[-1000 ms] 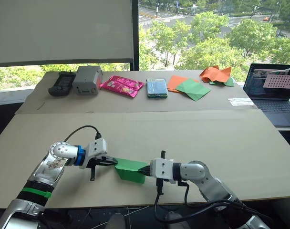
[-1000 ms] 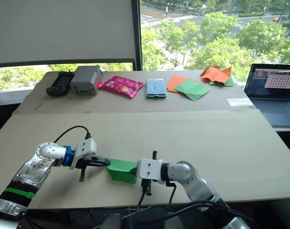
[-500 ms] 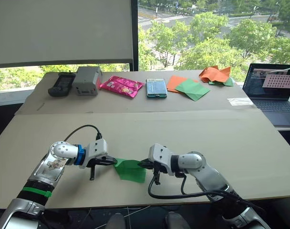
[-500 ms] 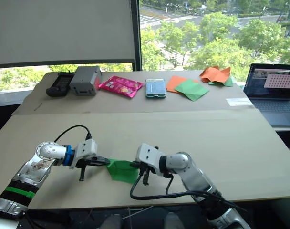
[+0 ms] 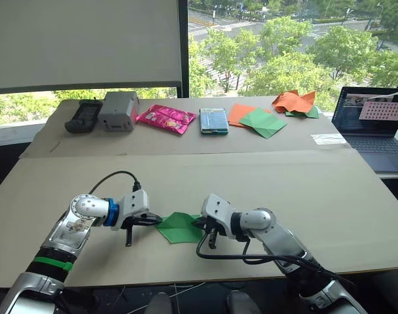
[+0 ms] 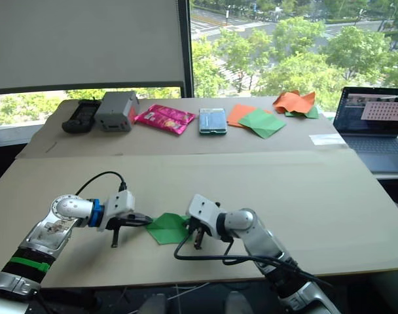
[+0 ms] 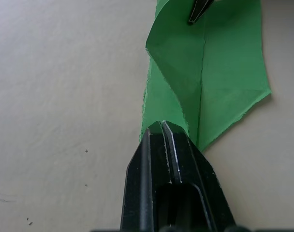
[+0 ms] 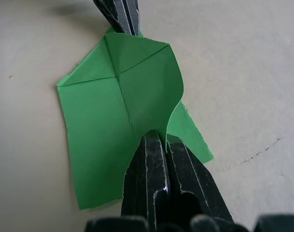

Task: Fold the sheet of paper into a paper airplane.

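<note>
The sheet of paper (image 5: 178, 227) is bright green and creased, and lies low over the near table between my two grippers. Two corner flaps meet on its centre crease (image 8: 119, 77). My left gripper (image 5: 158, 221) is shut on the pointed end of the sheet (image 7: 224, 72). My right gripper (image 5: 198, 224) is shut on the opposite edge, where one layer curls up beside its fingers (image 8: 152, 145). The left gripper's tips (image 8: 122, 14) appear at the sheet's far end in the right wrist view. The paper airplane is still being folded from this sheet.
The back table holds a black handheld device (image 5: 81, 116), a grey box (image 5: 118, 110), a pink packet (image 5: 167, 118), a teal case (image 5: 214, 121), smooth orange and green sheets (image 5: 258, 119) and a crumpled orange-green heap (image 5: 296, 103). A laptop (image 5: 372, 127) stands at the right.
My right wrist has turned and shifted a little away from me. The green sheet has opened from a raised wedge into a flatter spread shape. My left gripper has held its place.
</note>
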Controlling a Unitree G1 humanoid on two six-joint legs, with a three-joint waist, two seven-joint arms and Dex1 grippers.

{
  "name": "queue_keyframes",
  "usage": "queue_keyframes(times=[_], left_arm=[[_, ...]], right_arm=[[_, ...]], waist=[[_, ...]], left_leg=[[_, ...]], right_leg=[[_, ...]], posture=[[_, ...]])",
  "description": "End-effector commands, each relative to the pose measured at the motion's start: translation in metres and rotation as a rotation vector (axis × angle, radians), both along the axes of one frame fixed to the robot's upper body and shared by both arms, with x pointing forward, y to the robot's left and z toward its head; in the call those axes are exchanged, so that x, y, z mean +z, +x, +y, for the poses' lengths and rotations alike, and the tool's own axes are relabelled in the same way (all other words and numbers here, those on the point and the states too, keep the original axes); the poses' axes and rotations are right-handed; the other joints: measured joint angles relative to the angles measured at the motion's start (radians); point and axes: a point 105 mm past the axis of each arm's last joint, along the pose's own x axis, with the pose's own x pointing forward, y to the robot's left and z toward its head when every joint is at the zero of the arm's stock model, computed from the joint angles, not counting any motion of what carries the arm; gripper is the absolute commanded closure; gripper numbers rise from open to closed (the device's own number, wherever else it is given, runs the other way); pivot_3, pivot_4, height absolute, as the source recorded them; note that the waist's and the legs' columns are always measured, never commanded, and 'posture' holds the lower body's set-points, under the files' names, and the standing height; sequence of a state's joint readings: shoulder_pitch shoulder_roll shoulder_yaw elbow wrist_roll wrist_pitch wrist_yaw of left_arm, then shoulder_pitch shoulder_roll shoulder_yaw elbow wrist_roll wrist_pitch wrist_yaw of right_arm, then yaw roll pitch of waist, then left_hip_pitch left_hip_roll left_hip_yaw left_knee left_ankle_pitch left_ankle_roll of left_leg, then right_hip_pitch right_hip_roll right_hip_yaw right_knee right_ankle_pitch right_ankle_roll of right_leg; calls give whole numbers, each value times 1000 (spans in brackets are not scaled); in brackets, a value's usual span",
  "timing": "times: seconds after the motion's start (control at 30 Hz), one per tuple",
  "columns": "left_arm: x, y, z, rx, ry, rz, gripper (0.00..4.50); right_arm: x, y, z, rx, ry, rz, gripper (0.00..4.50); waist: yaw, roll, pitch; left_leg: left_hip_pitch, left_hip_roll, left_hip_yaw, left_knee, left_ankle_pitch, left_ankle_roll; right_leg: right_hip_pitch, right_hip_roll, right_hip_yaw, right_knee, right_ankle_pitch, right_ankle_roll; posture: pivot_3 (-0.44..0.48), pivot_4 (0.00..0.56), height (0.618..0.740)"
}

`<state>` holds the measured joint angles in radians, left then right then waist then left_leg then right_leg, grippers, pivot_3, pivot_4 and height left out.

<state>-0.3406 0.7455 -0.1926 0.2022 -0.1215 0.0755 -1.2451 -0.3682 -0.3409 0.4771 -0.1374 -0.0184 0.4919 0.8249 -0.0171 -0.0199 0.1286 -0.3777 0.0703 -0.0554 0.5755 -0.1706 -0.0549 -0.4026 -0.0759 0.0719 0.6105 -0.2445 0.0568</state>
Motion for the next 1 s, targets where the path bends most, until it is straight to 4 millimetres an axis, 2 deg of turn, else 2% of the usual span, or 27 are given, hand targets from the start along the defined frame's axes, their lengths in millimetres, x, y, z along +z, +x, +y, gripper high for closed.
queue_keyframes(times=[0.03,0.2,0.47,0.63,0.77,1.0], left_arm=[[3,3,3,48,-25,34,4500],[33,10,6,81,-97,4,4500],[64,-10,-8,27,-252,104,4500],[54,-18,-8,16,-214,135,4500],[33,-11,-2,46,-135,97,4500],[20,-8,-5,22,-86,78,4500]], right_arm=[[8,-6,13,46,24,-18,4472],[7,-5,13,43,21,-16,4472],[6,-5,14,45,22,-11,4472],[5,-3,14,45,16,-14,4472],[7,-3,14,46,19,-16,4472],[11,-4,14,50,28,-10,4472]], waist=[[-2,0,0],[-11,-1,1],[-16,-3,2],[-21,-3,2],[-20,-3,2],[-19,-3,2]], left_leg=[[0,0,0,0,0,0],[-1,0,-1,0,0,0],[-4,0,-1,0,0,1],[-3,0,-1,0,0,0],[-3,0,-1,0,0,0],[-4,0,-1,0,0,0]], right_leg=[[0,0,0,0,0,0],[-1,1,0,1,0,0],[-1,0,0,0,0,0],[-1,0,0,0,0,0],[-1,0,0,0,0,0],[-2,0,0,-1,0,0]], posture=[[0,150,718],[0,150,718],[0,150,718],[0,150,718],[0,150,718],[0,150,718]])
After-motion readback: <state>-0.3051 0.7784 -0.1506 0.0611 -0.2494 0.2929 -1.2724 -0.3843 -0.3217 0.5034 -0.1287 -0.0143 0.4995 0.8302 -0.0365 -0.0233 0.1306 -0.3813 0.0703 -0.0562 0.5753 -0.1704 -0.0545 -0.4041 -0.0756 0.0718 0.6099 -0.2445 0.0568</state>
